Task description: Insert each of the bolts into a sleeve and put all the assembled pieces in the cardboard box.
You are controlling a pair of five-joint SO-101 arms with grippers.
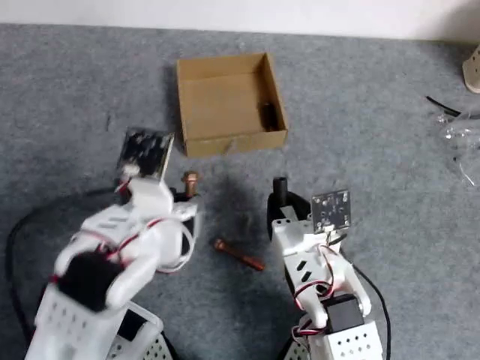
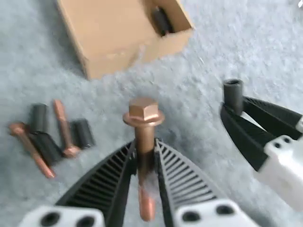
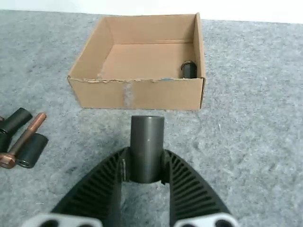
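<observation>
While a copper bolt [image 2: 143, 113] is clamped by its shank betw. the fingers of the left gripper [image 2: 145, 147], w/ the hex head sticking out past the tips, a dark sleeve [image 3: 147, 137] is pinched in the right gripper [image 3: 146, 163], its open end pointing away from the wrist. Both grippers are seen near the middle of the tabletop [image 1: 375, 225], side by side but apart, on the near side of the cardboard box [image 1: 232, 142]. Bolt & sleeve are not touching.

The box is set toward the far edge, a little left of ctr, open side up. One dark piece [image 1: 266, 114] is lying inside it against the right-hand wall; whether a bolt sits in it can't be told.

Another bolt [image 1: 238, 253] is lying flat betw. the two arms, closer to the near edge. A loose group is seen near the left gripper: two bolts [image 2: 64, 127] and three sleeves [image 2: 83, 133], some touching. Its exact spot on the tabletop can't be fixed.

Cables [image 1: 450, 120] & clear plastic bits are lying by the right edge, toward the far corner.
</observation>
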